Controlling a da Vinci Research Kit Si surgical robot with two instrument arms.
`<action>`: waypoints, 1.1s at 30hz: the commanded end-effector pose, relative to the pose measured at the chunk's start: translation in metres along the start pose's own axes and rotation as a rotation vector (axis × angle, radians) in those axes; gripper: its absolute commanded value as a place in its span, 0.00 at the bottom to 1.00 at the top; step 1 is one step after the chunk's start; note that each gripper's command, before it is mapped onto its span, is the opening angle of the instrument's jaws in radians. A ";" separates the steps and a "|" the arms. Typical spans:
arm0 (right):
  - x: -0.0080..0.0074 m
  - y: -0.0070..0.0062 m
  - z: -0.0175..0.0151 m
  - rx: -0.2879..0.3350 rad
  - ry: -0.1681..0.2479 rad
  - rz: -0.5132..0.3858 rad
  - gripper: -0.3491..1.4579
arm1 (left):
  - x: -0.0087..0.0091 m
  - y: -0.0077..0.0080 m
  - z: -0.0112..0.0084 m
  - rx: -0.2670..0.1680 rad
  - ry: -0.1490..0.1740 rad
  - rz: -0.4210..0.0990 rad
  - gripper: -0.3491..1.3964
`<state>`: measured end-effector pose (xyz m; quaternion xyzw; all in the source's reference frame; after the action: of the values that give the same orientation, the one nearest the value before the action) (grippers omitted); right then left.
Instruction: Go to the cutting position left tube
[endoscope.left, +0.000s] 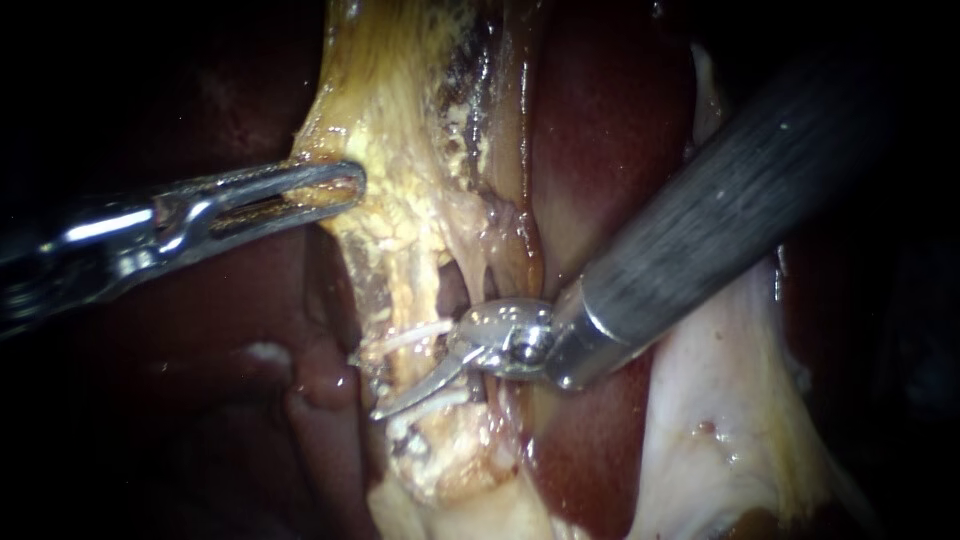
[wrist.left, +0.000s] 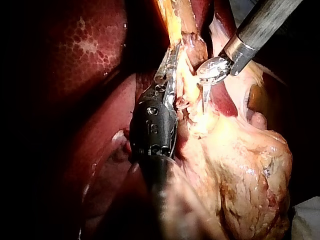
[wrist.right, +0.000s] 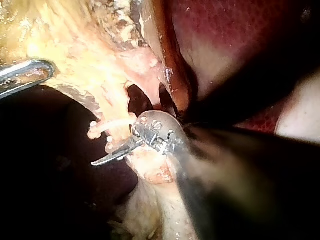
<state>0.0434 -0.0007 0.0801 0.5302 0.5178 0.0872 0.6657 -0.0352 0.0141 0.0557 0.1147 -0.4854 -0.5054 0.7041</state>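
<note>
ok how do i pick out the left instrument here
Find the pale yellow tissue band running down over the liver. The left instrument grips its edge from the left. Its jaws are long, straight and slotted; the right instrument has a short curved tip.

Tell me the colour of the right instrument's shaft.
Dark grey, faintly streaked shaft; clearest in the endoscope view.

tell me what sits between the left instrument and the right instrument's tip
A band of yellow fatty tissue spans the stretch from the left instrument to the right instrument, clearest in the endoscope view.
</note>
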 end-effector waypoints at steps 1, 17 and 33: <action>0.0002 -0.0001 -0.0001 0.002 0.010 0.009 0.81 | 0.0000 0.0000 0.0000 0.000 0.000 0.000 0.00; 0.0018 0.0003 -0.0014 -0.005 0.061 0.029 0.81 | 0.0000 0.0000 0.0001 0.000 0.000 0.000 0.00; 0.0011 0.0005 -0.0007 -0.009 0.058 0.048 0.80 | 0.0000 0.0000 0.0001 0.000 0.000 0.000 0.00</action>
<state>0.0436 0.0006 0.0799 0.5369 0.5236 0.1208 0.6504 -0.0353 0.0141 0.0558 0.1148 -0.4855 -0.5054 0.7041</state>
